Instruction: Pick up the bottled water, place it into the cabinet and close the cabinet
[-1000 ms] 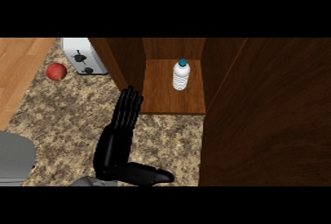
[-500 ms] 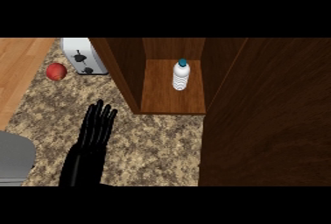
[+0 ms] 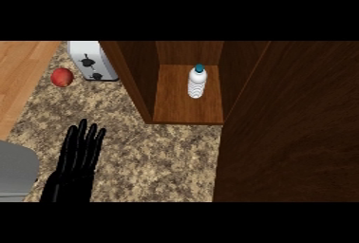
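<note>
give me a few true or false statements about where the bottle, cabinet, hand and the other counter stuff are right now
1. The bottled water stands upright inside the cabinet. True.
2. The left hand is curled round the bottle. False: its fingers are straight and it is over the counter, well apart from the bottle.
3. A red apple lies left of the toaster. True.
4. The cabinet's door is shut over the shelf. False: it stands open, and the shelf and bottle are in plain view.
5. The bottle's cap is red. False: it is teal.
</note>
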Available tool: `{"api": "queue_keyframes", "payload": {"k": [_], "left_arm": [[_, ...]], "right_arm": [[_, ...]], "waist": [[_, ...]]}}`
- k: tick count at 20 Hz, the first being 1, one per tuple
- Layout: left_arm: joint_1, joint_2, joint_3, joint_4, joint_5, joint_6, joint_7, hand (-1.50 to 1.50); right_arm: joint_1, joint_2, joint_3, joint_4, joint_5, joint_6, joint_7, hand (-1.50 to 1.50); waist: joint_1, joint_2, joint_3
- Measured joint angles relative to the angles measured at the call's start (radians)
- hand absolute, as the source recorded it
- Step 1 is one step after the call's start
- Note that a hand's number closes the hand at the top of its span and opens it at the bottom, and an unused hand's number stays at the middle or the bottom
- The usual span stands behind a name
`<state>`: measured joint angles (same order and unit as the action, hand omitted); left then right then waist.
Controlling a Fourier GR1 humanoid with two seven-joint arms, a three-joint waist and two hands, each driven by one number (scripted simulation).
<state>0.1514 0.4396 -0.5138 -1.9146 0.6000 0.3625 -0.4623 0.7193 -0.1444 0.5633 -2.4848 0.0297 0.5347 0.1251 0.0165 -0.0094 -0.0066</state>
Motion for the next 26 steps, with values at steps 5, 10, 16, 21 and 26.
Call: {"api": "queue_keyframes", "payload": {"k": [5, 10, 16, 21, 26], "left_arm": [[0.047, 0.041, 0.042, -0.037, 0.025, -0.030, -0.007, -1.50], [0.077, 0.078, 0.087, -0.050, 0.059, -0.074, -0.011, -1.50], [0.107, 0.106, 0.131, -0.054, 0.091, -0.113, -0.020, -1.50], [0.130, 0.123, 0.150, -0.059, 0.108, -0.150, -0.030, -1.50], [0.146, 0.141, 0.172, -0.059, 0.128, -0.190, -0.038, -1.50]], "right_arm": [[-0.123, 0.015, 0.035, 0.005, 0.025, -0.009, 0.090, 1.50], [-0.247, 0.040, 0.081, 0.016, 0.045, -0.009, 0.175, 1.50], [-0.411, 0.034, 0.158, 0.034, 0.077, -0.038, 0.258, 1.50], [-0.506, -0.002, 0.178, 0.039, 0.085, -0.050, 0.284, 1.50], [-0.560, -0.024, 0.184, 0.040, 0.083, -0.051, 0.302, 1.50]], "waist": [[0.008, -0.003, 0.000], [0.015, -0.004, -0.001], [0.014, -0.002, -0.005], [0.024, 0.000, -0.006], [0.036, 0.005, -0.007]]}}
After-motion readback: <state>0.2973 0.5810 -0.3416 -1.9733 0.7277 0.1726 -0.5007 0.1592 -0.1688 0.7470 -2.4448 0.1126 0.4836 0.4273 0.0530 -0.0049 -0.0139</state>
